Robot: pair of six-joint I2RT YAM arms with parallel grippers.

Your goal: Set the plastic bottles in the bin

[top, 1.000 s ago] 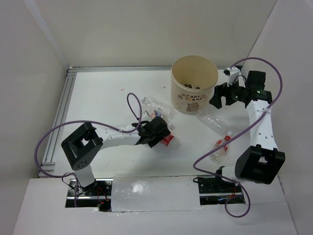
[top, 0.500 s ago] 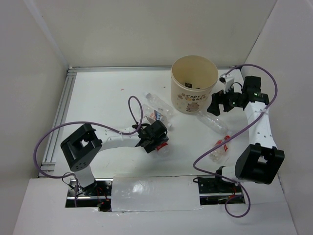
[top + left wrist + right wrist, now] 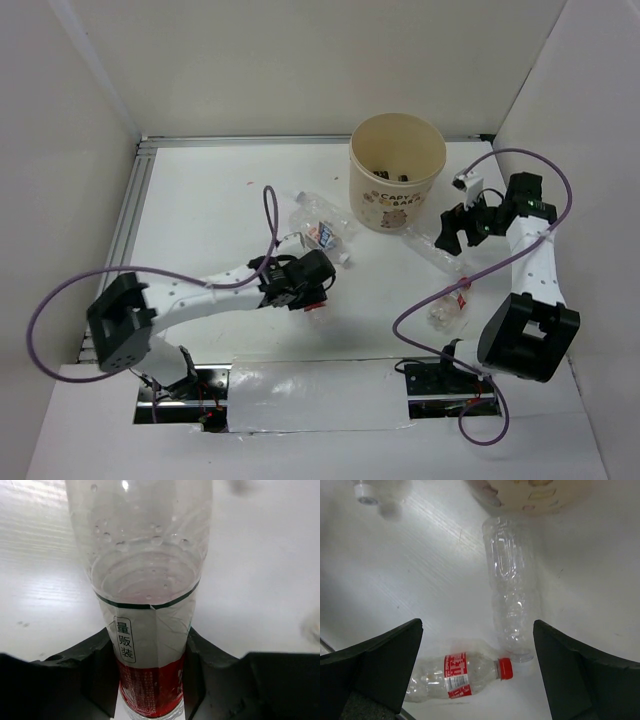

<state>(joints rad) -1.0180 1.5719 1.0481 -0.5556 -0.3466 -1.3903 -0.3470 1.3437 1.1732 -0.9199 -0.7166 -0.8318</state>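
In the left wrist view a clear plastic bottle (image 3: 147,580) with a white and red label sits between the black fingers of my left gripper (image 3: 150,680), which is shut on it. From above, that gripper (image 3: 300,284) is low over the table's front middle. The cream bin (image 3: 397,185) stands at the back with a few things inside. My right gripper (image 3: 477,635) is open above an unlabelled clear bottle (image 3: 512,595) lying next to the bin (image 3: 535,492). A red-capped bottle (image 3: 460,675) lies nearer. Another labelled bottle (image 3: 322,228) lies left of the bin.
An aluminium rail (image 3: 130,220) runs along the table's left edge, and white walls close in the back and both sides. Purple cables (image 3: 270,215) loop over each arm. A taped white strip (image 3: 310,395) covers the front edge between the arm bases.
My left gripper has closed on the labelled bottle and its arm has swung so the elbow sits further left. My right gripper has dropped from beside the bin toward the unlabelled bottle.
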